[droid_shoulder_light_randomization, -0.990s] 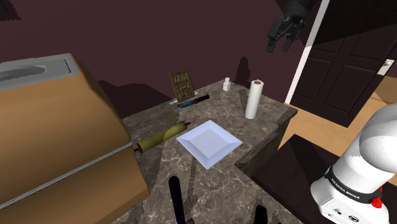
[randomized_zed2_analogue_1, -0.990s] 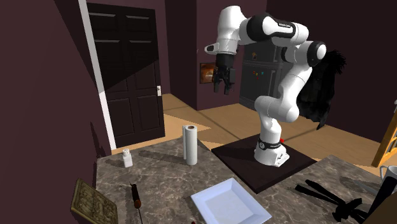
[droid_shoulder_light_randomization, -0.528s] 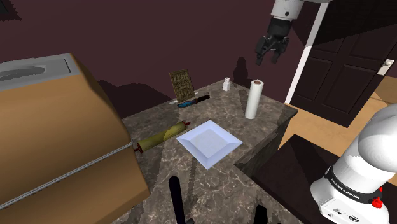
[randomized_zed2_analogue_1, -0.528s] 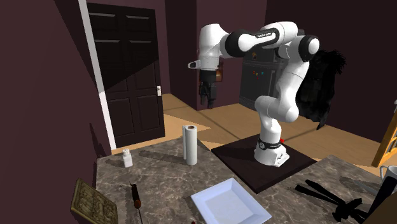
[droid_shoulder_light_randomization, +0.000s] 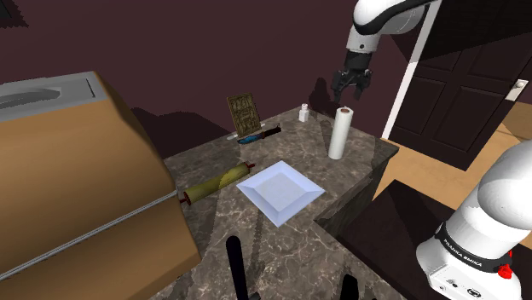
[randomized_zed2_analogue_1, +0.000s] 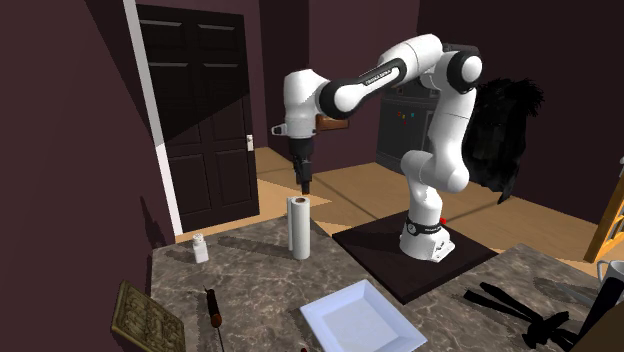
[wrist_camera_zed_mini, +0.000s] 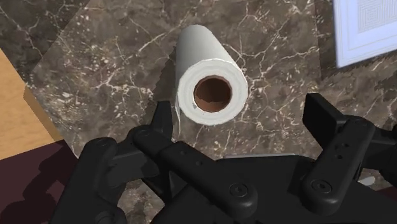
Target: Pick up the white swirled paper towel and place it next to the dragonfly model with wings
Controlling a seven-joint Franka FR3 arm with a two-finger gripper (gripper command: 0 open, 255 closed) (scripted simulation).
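Contents of the desk (droid_shoulder_light_randomization: 281,245), a dark marble-patterned top, listed from the shoulder view's left to its right.

1. Tan box-shaped cabinet (droid_shoulder_light_randomization: 77,170), grey on top. Well apart from the end effector, on the far side of the desk from it.
2. Rolling pin (droid_shoulder_light_randomization: 217,180), olive body with a reddish handle end. It lies flat, well below the end effector and toward the shoulder view's left, with one end just beside item 5.
3. Framed plaque (droid_shoulder_light_randomization: 244,111), upright at the desk's back edge, well apart from the end effector.
4. Slim dark tool (droid_shoulder_light_randomization: 256,135), flat in front of the plaque.
5. Square white plate (droid_shoulder_light_randomization: 280,192), flat at mid-desk, lower than the end effector and off to the shoulder view's left.
6. Small white bottle (droid_shoulder_light_randomization: 303,112), upright and near the roll.
7. White paper towel roll (droid_shoulder_light_randomization: 340,134), with a brown core. It stands upright near the desk's corner, directly beneath the end effector and not touched by it.
8. End effector (droid_shoulder_light_randomization: 350,91), black, pointing straight down just above the roll's top. In the wrist view its fingers (wrist_camera_zed_mini: 164,118) stand wide apart, holding nothing, with the roll's open core ahead of the gap.
9. Dark panelled door (droid_shoulder_light_randomization: 460,77), behind the end effector.
10. Black winged model (randomized_zed2_analogue_1: 520,305), lying on the desk well apart from the end effector, to the right of the arm's stand (randomized_zed2_analogue_1: 415,265) in the second exterior view.
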